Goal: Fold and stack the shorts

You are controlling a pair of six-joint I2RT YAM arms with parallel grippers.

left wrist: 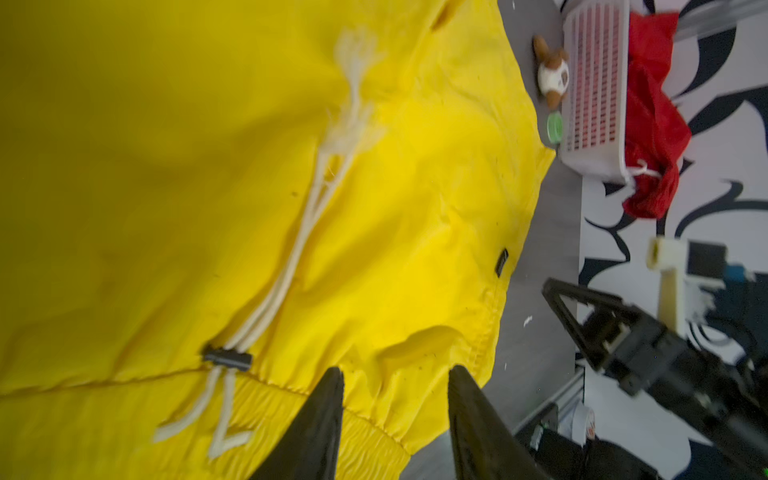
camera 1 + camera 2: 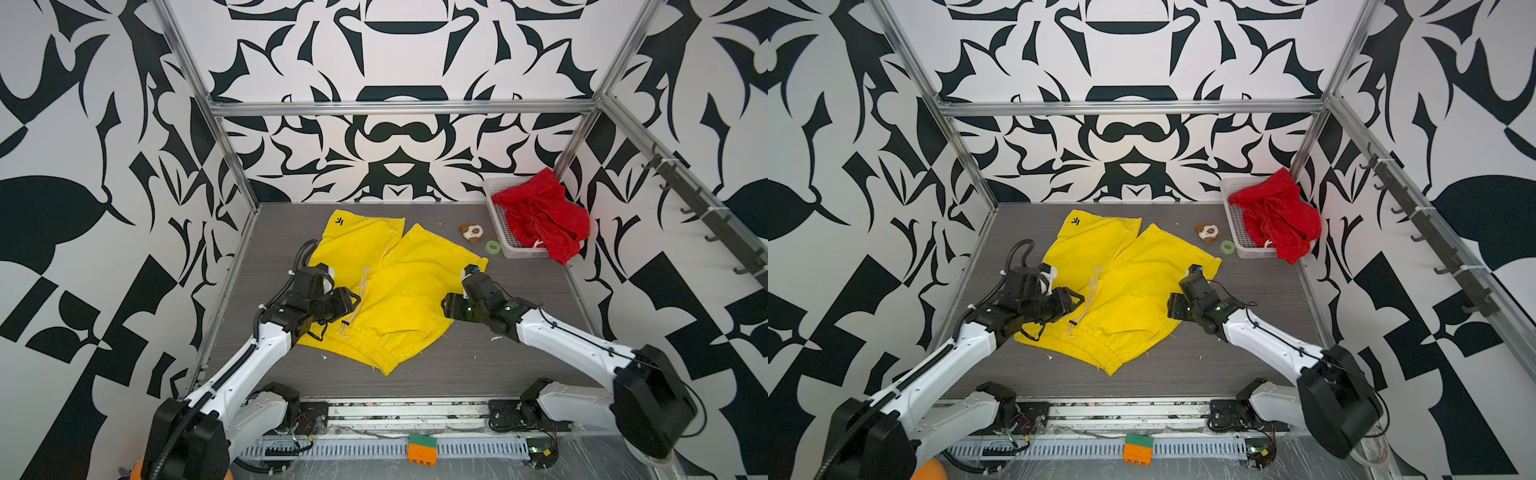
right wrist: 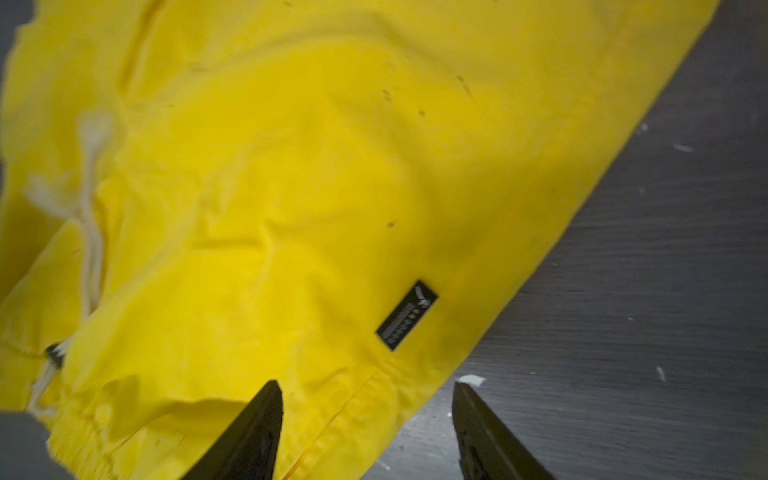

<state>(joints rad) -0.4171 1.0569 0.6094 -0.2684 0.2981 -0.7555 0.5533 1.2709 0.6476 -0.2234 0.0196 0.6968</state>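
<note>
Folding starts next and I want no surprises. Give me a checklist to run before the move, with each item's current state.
1. yellow shorts spread on the table: ok, a few wrinkles.
2. left gripper open and empty: ok, over the waistband.
3. right gripper open and empty: ok, over the shorts' edge near the dark label.
4. drawstring tucked out of the way: not ok, it lies loose across the front.
5. red shorts laid out for folding: not ok, bunched in the basket and spilling over its rim.
6. plush toy and green roll clear of the yellow shorts: ok, beside the basket.
</note>
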